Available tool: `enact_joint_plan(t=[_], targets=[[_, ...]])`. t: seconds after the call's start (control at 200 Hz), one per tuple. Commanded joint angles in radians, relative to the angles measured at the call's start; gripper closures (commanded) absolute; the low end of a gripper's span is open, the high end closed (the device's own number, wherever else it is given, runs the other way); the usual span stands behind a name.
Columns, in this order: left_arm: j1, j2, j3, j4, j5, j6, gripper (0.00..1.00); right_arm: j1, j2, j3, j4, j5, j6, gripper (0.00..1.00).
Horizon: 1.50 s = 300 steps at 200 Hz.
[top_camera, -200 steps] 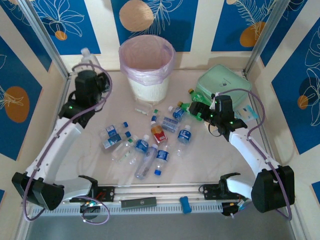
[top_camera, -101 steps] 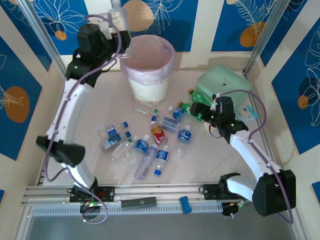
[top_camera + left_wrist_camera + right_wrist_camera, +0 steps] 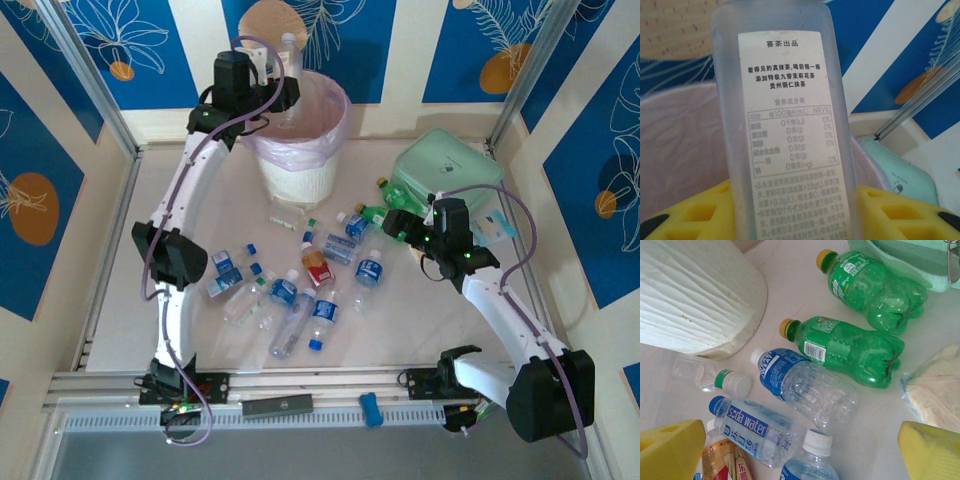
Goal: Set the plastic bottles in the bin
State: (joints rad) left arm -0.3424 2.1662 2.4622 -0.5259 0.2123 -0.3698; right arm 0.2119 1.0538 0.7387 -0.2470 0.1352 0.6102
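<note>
- Left gripper (image 3: 277, 90) gripped a frosted bottle (image 3: 785, 125) over the bin (image 3: 295, 178), at its 11 o'clock rim.
- Right gripper (image 3: 397, 222) hung wide open, empty, above green bottles (image 3: 850, 347) at 3 o'clock.

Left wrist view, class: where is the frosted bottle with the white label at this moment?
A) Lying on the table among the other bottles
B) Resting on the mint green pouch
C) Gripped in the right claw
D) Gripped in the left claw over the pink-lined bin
D: the frosted bottle sits between the yellow fingers of the left claw, and the top view shows it raised over the rim of the bin.
</note>
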Motion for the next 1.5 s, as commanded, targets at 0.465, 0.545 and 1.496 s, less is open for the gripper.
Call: enact_joint_plan(t=[0.465,0.545,1.496], targets=[[-0.027,-0.007,0.042,0.028,0.028,-0.012,0.14,-0.015,0.038,0.071,-0.032,-0.022,-0.039,0.01],[-0.029,-0.026,0.043,0.03,0.028,-0.003,0.09,-0.014,0.041,0.078,-0.035,-0.025,-0.036,0.01],[-0.037,-0.939,-1.335,0.516,-0.082,0.067,0.0,0.005,0.197,0.304,-0.343,-0.144,-0.044,0.01]])
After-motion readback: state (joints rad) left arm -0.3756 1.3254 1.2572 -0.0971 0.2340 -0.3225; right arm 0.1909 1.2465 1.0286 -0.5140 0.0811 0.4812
